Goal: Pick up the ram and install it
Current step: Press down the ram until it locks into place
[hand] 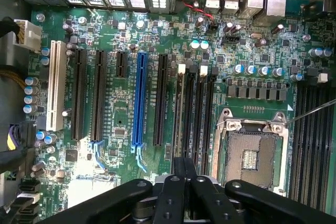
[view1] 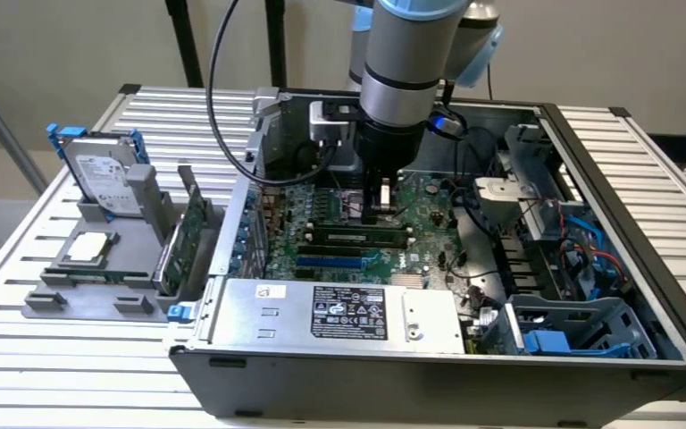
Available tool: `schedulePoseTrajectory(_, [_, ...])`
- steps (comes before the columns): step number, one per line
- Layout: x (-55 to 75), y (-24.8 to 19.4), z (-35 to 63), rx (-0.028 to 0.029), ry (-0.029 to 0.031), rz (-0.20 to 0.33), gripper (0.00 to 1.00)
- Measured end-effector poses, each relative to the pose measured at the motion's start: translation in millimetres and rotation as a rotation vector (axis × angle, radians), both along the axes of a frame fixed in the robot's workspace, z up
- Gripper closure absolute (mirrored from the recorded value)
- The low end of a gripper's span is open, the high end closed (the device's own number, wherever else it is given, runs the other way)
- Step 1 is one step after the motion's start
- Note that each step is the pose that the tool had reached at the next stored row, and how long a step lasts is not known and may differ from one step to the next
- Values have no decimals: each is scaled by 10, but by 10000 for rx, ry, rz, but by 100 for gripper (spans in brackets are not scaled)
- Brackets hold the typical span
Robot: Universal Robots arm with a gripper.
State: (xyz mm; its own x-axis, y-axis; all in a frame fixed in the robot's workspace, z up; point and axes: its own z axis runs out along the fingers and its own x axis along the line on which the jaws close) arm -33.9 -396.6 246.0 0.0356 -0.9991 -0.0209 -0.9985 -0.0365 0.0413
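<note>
Slatted metal table [view1: 69,357] carries open PC case [view1: 439,375]. My hand [view1: 378,210] low inside case over motherboard [hand: 121,145], fingers narrow, closed above ram [hand: 181,129]. Ram edge-on beneath hand, long axis parallel to memory slots [hand: 197,114], in one of them. CPU socket [hand: 252,153] just beside slots; blue slot [hand: 139,98] on other side. Power supply [view1: 343,313] along case front edge, little room there.
</note>
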Motion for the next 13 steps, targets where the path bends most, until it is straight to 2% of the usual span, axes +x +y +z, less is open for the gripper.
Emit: schedulePoseTrajectory(13, [-35,0,-108,0,-16,-1,100])
